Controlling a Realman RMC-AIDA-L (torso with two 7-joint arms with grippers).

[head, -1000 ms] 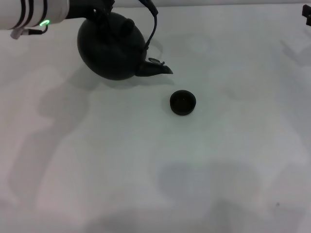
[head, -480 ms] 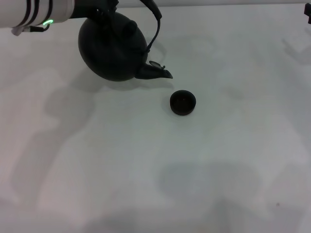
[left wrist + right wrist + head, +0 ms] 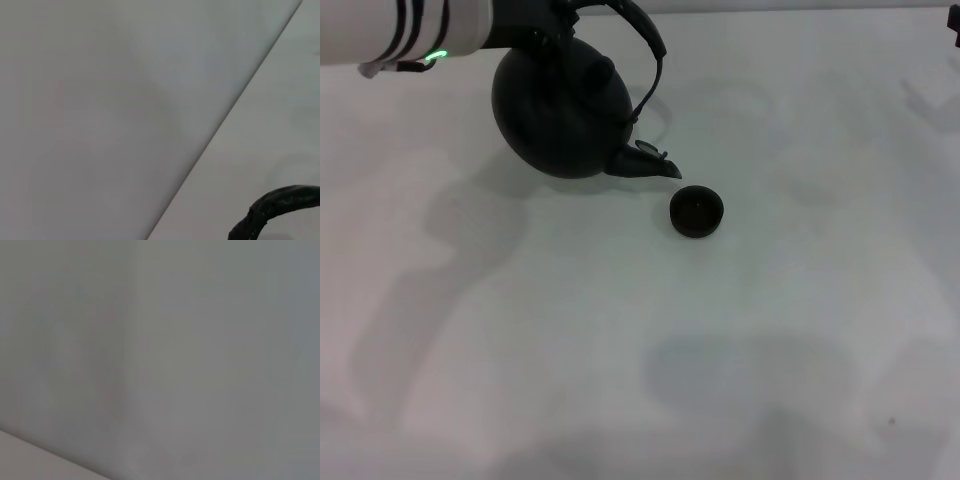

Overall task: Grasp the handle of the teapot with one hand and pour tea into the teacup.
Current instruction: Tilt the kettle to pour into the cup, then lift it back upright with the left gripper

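Note:
The black teapot point(image 3: 560, 110) hangs tilted above the white table at the far left, its spout point(image 3: 650, 164) pointing down and to the right. The spout's tip is just left of the small dark teacup point(image 3: 696, 211), which stands upright on the table. My left gripper point(image 3: 542, 22) is at the top edge, shut on the dark hoop handle point(image 3: 650, 45) and carrying the pot. A piece of the handle also shows in the left wrist view point(image 3: 280, 202). Only a dark bit of my right gripper point(image 3: 954, 36) shows at the top right edge.
The white table point(image 3: 720, 350) lies bare around the cup, with soft shadows on it. Its far edge point(image 3: 800, 10) runs along the top of the head view. The right wrist view shows a plain grey surface and a pale corner of the table at the bottom left.
My left arm has carried the teapot to the right and a little nearer, so the spout tip is now closer to the teacup. The teacup has not moved.

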